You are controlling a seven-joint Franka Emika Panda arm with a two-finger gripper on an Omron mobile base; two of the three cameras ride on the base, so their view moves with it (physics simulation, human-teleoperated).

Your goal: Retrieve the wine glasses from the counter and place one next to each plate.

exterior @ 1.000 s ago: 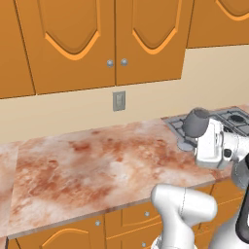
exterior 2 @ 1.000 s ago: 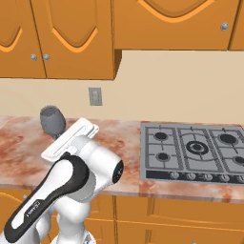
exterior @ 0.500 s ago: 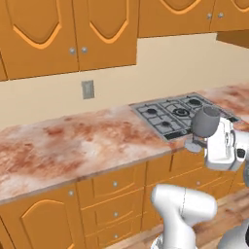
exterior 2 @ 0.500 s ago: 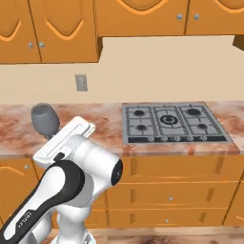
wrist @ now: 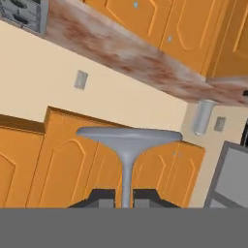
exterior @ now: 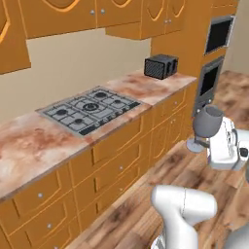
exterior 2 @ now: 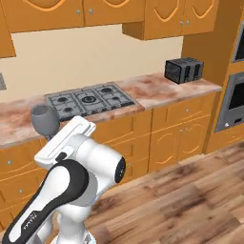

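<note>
Away from the tabletop (exterior: 146,92), the gripper (wrist: 125,197) is clamped on the stem of a wine glass (exterior: 206,125), probably to carry it safely toward a plate.

One dark grey-blue wine glass (exterior: 207,126) upright in my gripper (wrist: 123,197), pinched at the stem, off the marbled counter (exterior: 29,146).

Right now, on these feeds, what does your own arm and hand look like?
A glossy white arm of rounded segments with a black band along the forearm carrying small pale lettering. The hand is a blocky white housing with a dark round detail. Two small dark grey fingers with squared tips. No loose cables visible.
</note>
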